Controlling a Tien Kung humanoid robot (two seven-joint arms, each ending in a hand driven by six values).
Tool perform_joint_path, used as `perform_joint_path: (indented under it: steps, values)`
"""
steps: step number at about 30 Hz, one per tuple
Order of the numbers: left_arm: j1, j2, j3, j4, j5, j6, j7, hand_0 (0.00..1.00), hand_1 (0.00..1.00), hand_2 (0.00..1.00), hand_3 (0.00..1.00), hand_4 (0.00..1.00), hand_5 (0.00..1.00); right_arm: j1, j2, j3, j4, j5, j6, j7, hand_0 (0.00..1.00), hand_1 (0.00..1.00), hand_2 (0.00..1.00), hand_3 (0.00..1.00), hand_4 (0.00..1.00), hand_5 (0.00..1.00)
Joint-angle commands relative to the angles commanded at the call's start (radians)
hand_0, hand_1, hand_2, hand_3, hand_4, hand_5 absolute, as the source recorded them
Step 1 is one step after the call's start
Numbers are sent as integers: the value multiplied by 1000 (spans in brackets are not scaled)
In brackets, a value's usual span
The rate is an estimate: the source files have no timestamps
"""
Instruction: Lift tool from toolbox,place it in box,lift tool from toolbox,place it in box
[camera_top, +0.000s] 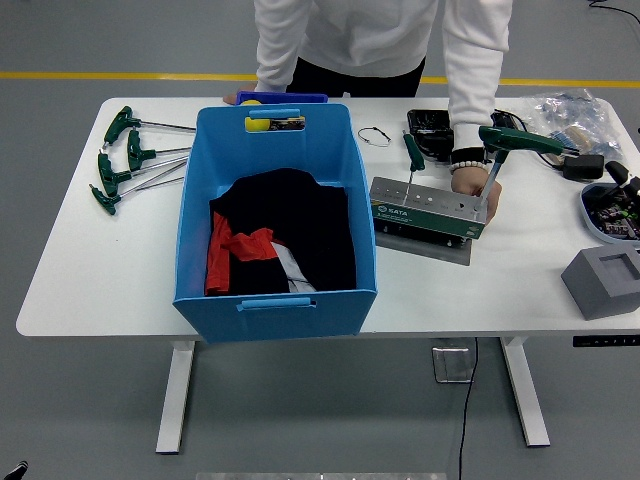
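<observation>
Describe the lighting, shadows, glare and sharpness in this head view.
Head view: light is even and diffuse from above, with no harsh glare on the white table; the blue box is shaded inside, so the dark cloth loses detail; a faint shadow lies under the metal tool rack; focus is sharp, with the black robot hand at the right edge slightly blurred.

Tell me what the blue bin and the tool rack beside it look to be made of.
Blue bin: apparently moulded plastic, going by its uniform colour, smooth slightly glossy walls and rounded rim. Tool rack: probably sheet metal, grey and matte, with a folded edge and punched holes.
</observation>
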Motion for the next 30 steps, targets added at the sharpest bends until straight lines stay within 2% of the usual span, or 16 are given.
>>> perform_joint_path:
  steps: [4,8,12,13,17,18,23,24,29,30]
  values:
    - [-2,-1,-9,0,2,-1,-4,863,885,887,700,702,675,49,-51,-67,29,-130,-11,-10,998,967,967,998,998,572]
    - [2,-2,-17,0,7,0,-3,863,885,887,700,702,674,126,-103,-161,31,-185,-7,-51,998,972,948,998,998,535]
    - [6,-3,-32,0,17,2,-1,863,885,887,700,702,674,226,-148,-270,13,-208,30,-112,998,972,948,998,998,535]
    - [7,-3,-35,0,20,2,0,863,885,888,700,701,673,254,-154,-298,8,-203,39,-125,998,937,909,976,998,533]
    - [8,-7,-51,0,31,1,0,863,885,888,700,701,673,373,-161,-405,-45,-168,77,-168,998,937,909,976,998,533]
    - [8,-9,-56,0,34,1,0,863,885,888,699,701,672,407,-159,-432,-67,-163,81,-174,969,848,801,909,998,603]
    - [8,-17,-73,0,47,-2,-2,863,885,888,699,701,672,559,-146,-537,-202,-118,71,-174,969,848,801,909,998,603]
    - [7,-18,-76,0,49,-2,-1,863,885,887,698,700,671,580,-145,-550,-225,-113,71,-172,879,736,686,826,998,629]
    - [4,-28,-90,0,51,-3,-5,863,885,887,698,700,671,689,-130,-633,-380,-38,85,-138,879,736,686,826,998,629]
    - [4,-31,-92,0,48,-4,-7,864,885,887,698,700,671,706,-128,-646,-417,-29,90,-130,801,676,623,786,998,648]
